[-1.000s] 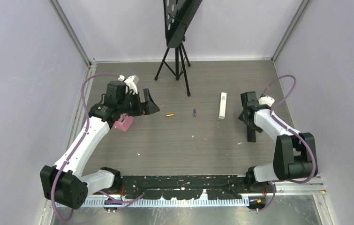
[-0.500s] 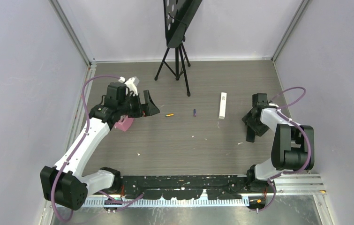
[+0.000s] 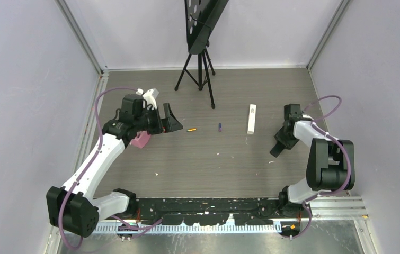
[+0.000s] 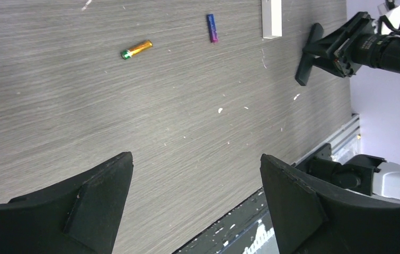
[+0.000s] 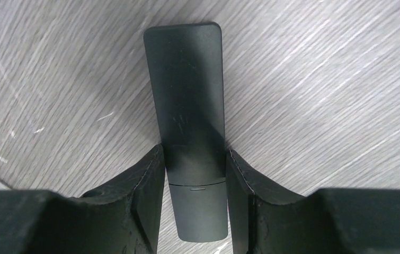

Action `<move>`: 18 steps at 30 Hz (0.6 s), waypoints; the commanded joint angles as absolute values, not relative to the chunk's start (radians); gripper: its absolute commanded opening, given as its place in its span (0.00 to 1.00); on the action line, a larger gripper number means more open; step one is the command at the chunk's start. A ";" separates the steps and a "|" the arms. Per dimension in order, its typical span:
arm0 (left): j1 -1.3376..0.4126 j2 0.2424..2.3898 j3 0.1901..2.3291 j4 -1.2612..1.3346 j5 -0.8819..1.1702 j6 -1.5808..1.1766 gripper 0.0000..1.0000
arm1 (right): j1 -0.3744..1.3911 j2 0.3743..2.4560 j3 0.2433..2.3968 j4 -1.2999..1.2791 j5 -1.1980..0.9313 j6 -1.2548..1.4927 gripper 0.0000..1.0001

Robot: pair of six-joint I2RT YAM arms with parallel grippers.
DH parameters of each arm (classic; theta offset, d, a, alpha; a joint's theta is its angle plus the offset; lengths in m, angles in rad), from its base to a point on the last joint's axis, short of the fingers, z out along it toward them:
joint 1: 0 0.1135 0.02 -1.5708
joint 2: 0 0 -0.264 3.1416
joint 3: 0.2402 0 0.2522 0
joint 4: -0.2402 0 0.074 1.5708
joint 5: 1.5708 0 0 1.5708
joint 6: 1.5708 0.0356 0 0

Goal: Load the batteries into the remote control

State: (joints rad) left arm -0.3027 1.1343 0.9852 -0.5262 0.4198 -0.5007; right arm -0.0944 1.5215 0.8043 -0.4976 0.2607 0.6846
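While my left gripper (image 3: pixel 172 117) hangs wide open and empty over the left part of the table (image 3: pixel 213 169), a pink object (image 3: pixel 139 139) lies just beside it on the near side, close to the left wall. It sits much where it was a second ago.

Just right of that gripper lies the orange battery (image 3: pixel 191 129), green at one end in my left wrist view. The purple battery (image 3: pixel 219 127) lies near it, further right, the two apart from each other. Neither has shifted. Any print on them is too small for me to read. A wide stretch of bare wood grain runs from the batteries to the near edge.

Right of them the white box (image 3: pixel 251 118) lies lengthwise, pointing away from me. It carries a small dark mark that I cannot read.

Further right, not far from the right wall, my right gripper (image 3: pixel 282 138) has narrowed from wide onto the black remote (image 3: pixel 276 150). Its fingers (image 5: pixel 147 180) press both long sides of the remote. The remote's free end now angles toward the table's middle, where before it lay straighter. I cannot tell whether it touches the wood.
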 commanded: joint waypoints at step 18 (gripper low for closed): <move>-0.331 1.269 0.874 -0.098 0.719 -0.780 0.90 | 0.593 1.174 0.765 -0.222 0.064 0.558 0.31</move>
